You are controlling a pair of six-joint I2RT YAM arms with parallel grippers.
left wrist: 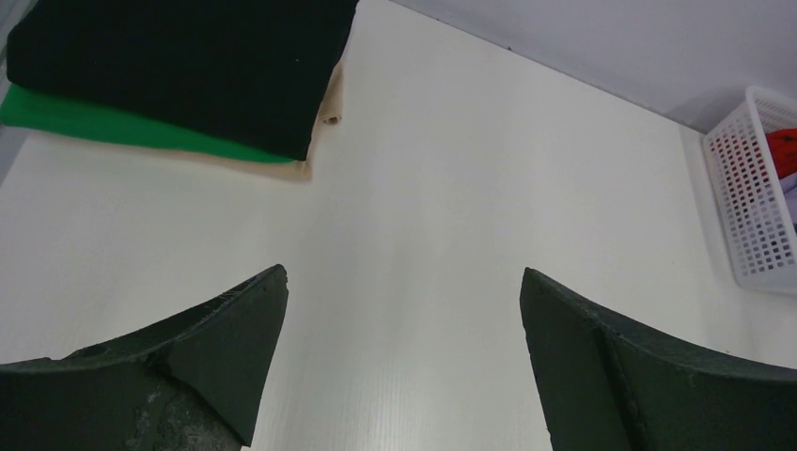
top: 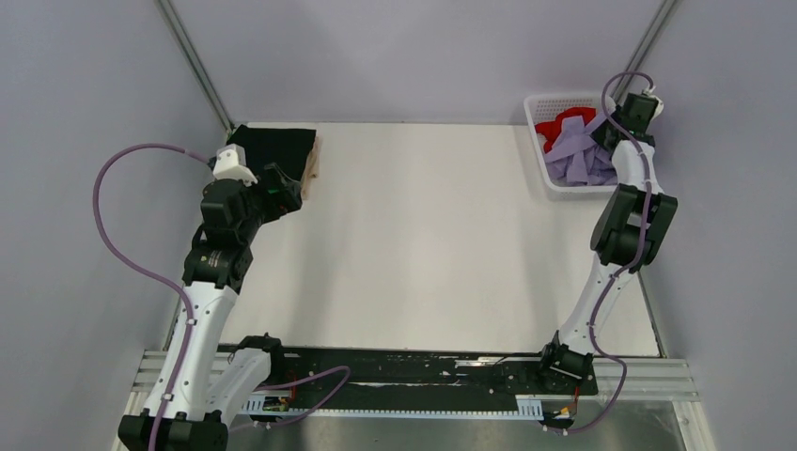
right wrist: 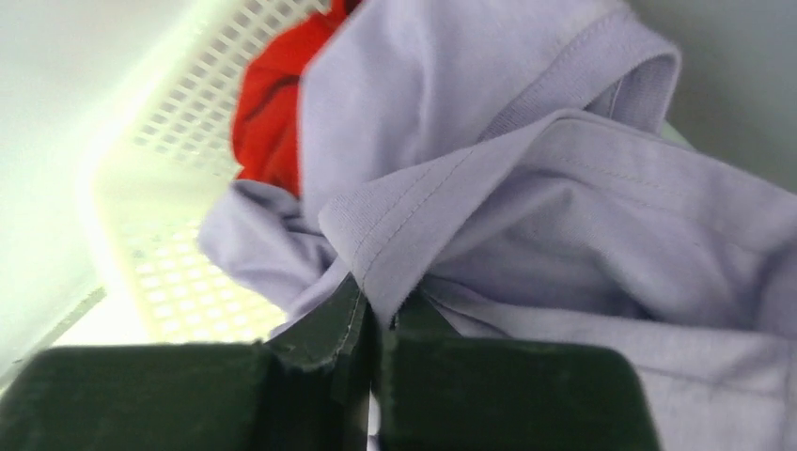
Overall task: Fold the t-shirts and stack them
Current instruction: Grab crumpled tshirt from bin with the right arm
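A folded black t-shirt (top: 273, 147) lies on a folded green t-shirt (left wrist: 122, 125) at the table's back left corner; the black one also shows in the left wrist view (left wrist: 188, 66). A crumpled lavender t-shirt (top: 578, 158) and a red t-shirt (top: 571, 122) lie in the white basket (top: 538, 105) at the back right. My right gripper (top: 613, 136) is over the basket, shut on a fold of the lavender t-shirt (right wrist: 526, 188); the red t-shirt (right wrist: 273, 103) lies behind it. My left gripper (top: 287, 195) is open and empty, just in front of the stack.
A beige cloth edge (top: 314, 158) sticks out under the stack on its right side. The white basket (left wrist: 752, 207) stands against the back wall. Grey walls close in the table on the left, back and right.
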